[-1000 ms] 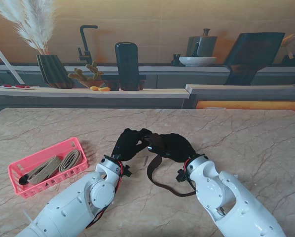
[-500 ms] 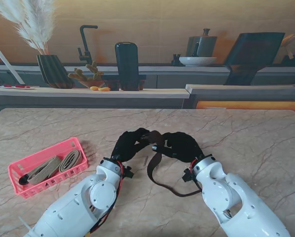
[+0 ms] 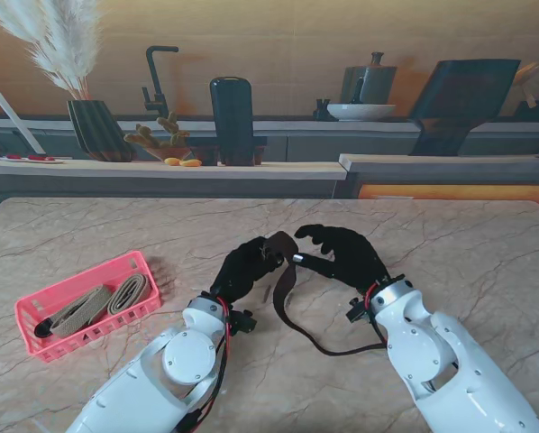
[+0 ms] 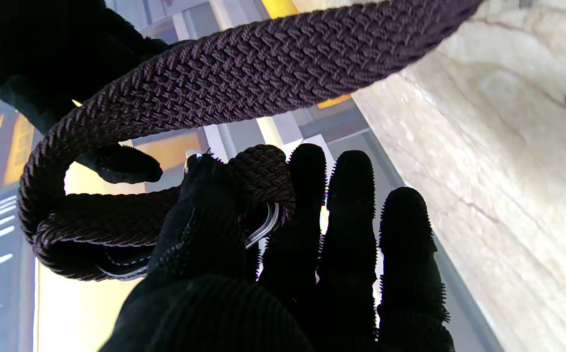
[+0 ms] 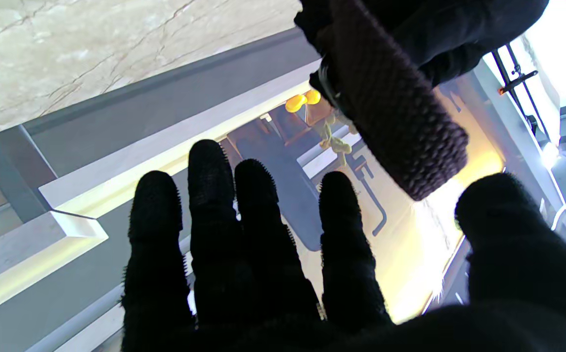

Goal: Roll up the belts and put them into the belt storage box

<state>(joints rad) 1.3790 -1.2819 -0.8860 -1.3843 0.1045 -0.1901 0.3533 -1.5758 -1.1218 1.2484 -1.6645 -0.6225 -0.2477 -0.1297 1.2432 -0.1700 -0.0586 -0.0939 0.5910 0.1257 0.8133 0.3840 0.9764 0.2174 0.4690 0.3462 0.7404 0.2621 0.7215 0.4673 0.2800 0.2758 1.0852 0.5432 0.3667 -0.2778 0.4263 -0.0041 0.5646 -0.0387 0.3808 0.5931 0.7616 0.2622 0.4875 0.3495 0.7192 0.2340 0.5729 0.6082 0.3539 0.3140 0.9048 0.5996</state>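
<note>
A marble table (image 3: 450, 244) fills the room's foreground, with a pink belt storage box (image 3: 35, 311) at the left holding two tan belts (image 3: 103, 299). Near the middle, the left hand (image 3: 247, 266) pinches the buckle end of a dark woven belt (image 3: 283, 289); the right hand (image 3: 342, 253) is spread, holding nothing.

The left wrist view shows the thumb (image 4: 205, 215) clamped over the first curl.

The right wrist view shows splayed fingers (image 5: 205, 181). It should feed strap snugly so the coil stays tight.
</note>
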